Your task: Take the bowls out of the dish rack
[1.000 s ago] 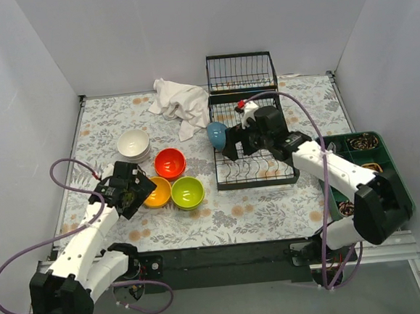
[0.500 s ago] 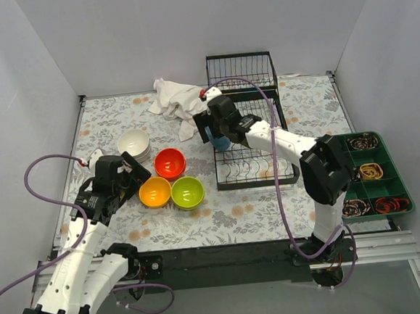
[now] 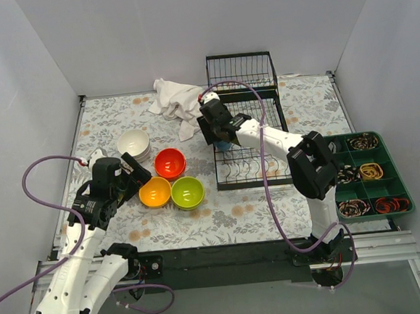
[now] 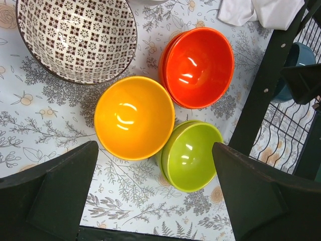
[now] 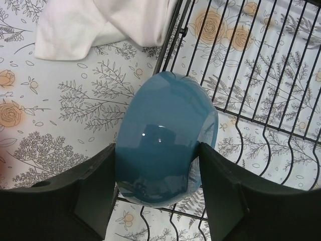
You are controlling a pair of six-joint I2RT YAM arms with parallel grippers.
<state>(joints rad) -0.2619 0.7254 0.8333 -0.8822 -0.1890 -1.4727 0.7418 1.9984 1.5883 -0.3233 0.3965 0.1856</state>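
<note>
Here the right gripper [image 5: 157, 165] has the blue bowl [image 5: 165, 115] directly between its fingers. The bowl stands on edge at the left side of the dish rack [image 3: 256, 185], which sits toward the far right of the desk. Its rounded outside faces the wrist camera, and its mouth seems to face into the rack. The two fingers flank it across its width and appear clamped against both sides. The white cloth [image 5: 100, 20] lies just beyond, toward the far edge.

The unloaded bowls, yellow [image 4: 134, 116], green [image 4: 193, 155], red [image 4: 198, 65] and patterned [image 4: 75, 37], sit grouped toward the left edge. The left gripper [image 4: 154, 145] hangs over them with its fingers wide apart and nothing between them. The right arm is plainly the nearer one. The bowl probably has to rise off the wires before it can travel left toward that group.
</note>
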